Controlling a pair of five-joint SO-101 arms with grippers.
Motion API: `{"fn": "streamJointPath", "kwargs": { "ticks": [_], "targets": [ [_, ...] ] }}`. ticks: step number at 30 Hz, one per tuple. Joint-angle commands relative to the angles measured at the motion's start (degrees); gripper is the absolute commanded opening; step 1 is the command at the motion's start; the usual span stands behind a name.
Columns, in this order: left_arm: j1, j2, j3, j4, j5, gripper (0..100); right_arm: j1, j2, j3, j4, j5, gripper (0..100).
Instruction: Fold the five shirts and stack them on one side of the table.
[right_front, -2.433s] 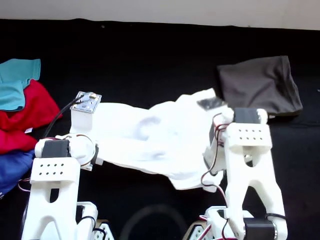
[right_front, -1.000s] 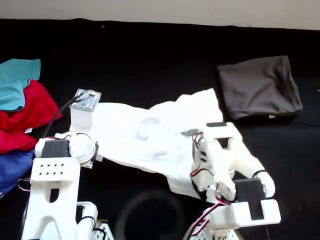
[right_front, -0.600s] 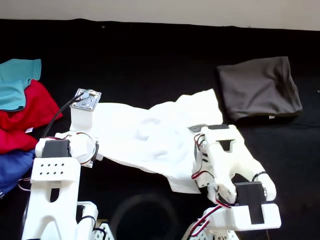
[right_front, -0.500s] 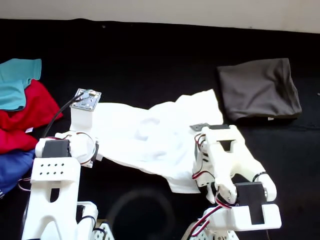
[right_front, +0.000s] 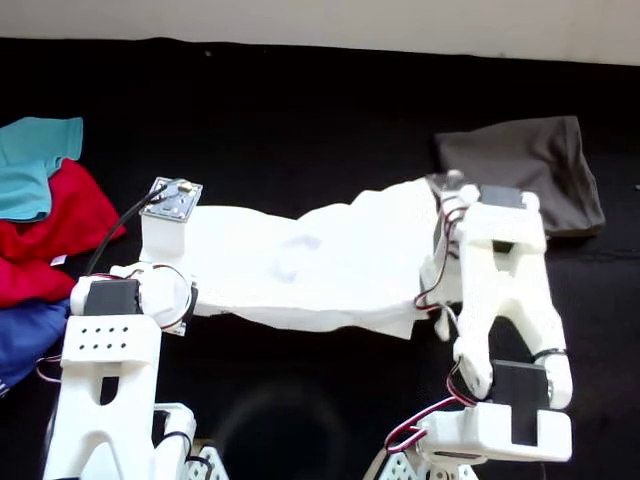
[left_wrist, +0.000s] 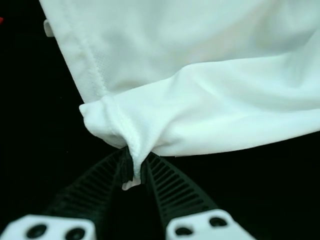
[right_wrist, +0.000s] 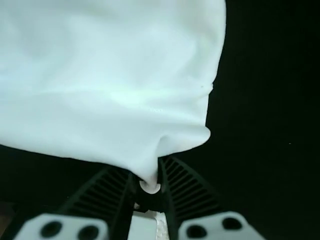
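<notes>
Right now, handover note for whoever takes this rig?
Left gripper: shut on one end of the white shirt.
Right gripper: shut on its other end.
The white shirt spans between them over the middle of the table.
Grey shirt: far right, looks folded.
Teal shirt, red shirt and blue shirt: heaped at the left edge, unfolded.
Done: grey, apparently.
Left: fold white and the three heaped shirts, then stack all five on one side.

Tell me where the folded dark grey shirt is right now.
In the high view, the folded dark grey shirt lies on the black table's far right side, just beyond the right arm and the white shirt's right end.
</notes>
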Motion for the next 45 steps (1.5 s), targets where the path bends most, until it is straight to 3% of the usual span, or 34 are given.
{"fn": "streamJointPath", "kwargs": {
  "ticks": [1, 8, 16, 23, 37, 41, 45],
  "targets": [
    [1.27, -0.31, -0.31, -1.32, -0.53, 1, 1.27, -0.75, -2.42, -1.01, 2.37, 0.7],
    [2.51, -0.31, 0.4, -1.23, -0.44, 1, 1.27, -1.45, 9.8, -9.63, 2.2, 0.7],
    [2.33, -0.75, -2.33, -0.53, -0.26, 1, 3.74, -11.91, 7.87, -9.27, 2.11, 0.7],
    [2.68, -0.75, -18.68, 11.96, -0.18, 1, 4.18, -32.48, -5.14, -9.8, 2.2, 0.6],
    [2.77, -0.75, -50.42, 25.41, -0.18, 1, 4.44, -34.07, -41.36, -9.36, 2.11, 0.6],
    [2.77, -0.31, -48.4, 27.6, -0.09, 1, 4.53, -33.98, -43.21, -7.69, 2.29, 0.6],
    [4.88, -0.31, -34.86, 22.86, -0.09, 1, 4.53, -33.1, -35.65, -7.25, 2.29, 0.6]
  ]
}}
